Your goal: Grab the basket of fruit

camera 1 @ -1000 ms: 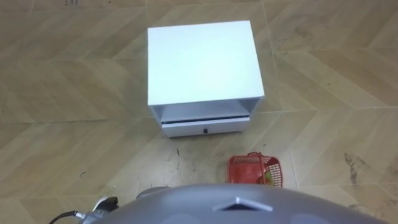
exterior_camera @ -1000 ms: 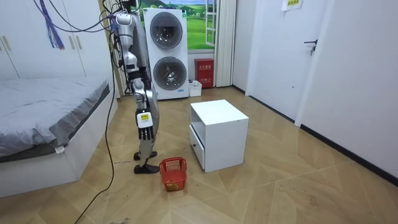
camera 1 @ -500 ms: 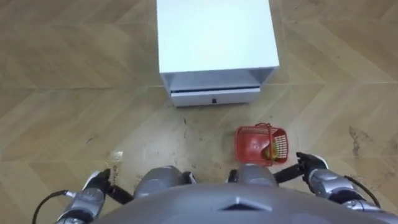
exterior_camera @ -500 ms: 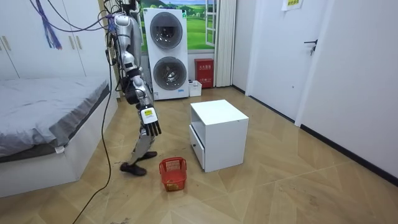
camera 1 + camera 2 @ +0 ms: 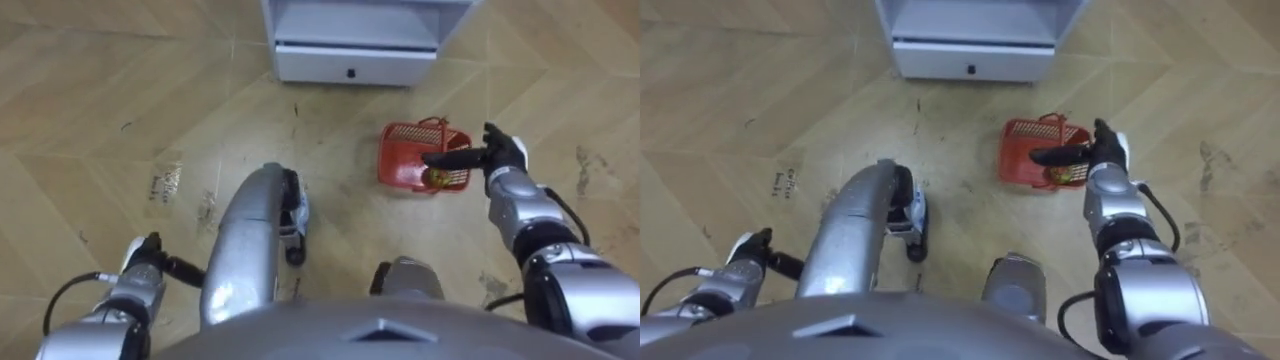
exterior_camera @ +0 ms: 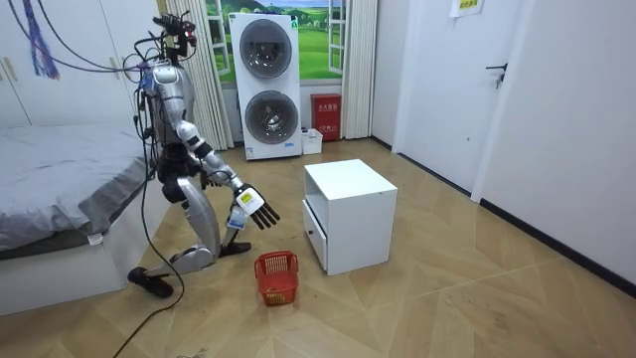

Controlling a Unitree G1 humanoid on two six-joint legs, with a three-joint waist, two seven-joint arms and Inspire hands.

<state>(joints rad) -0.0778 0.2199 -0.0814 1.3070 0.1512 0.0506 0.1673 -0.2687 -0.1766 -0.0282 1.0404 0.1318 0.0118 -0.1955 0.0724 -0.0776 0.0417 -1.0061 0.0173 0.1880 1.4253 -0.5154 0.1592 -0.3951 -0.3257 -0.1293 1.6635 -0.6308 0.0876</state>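
the right robot hand (image 5: 503, 156) reaches forward in the left eye view with its fingers straight and spread and nothing in its hold, stretched over the right rim of the red plastic mesh fruit basket (image 5: 404, 160). i judge it is held so to come at the handle from above, and whether it touches yet i cannot tell. the basket stands on the pale wooden herringbone floor (image 5: 120, 110), just in front of the white cabinet with a low drawer (image 5: 355, 58), a small yellowish fruit (image 5: 437, 179) inside it. the left robot hand (image 5: 143, 262) hangs low beside the body as a counterweight, and its state i cannot tell. in the room view the robot bends in a deep lunge between the grey bed (image 6: 70, 184) and the cabinet (image 6: 348, 209), its open right hand (image 6: 253, 207) above the basket (image 6: 276, 276); half a second ago it stood taller with that hand nearer its hip, while the basket has not moved. the right eye view shows the same reach, hand (image 5: 1105, 153) at the basket's (image 5: 1023, 160) right rim.
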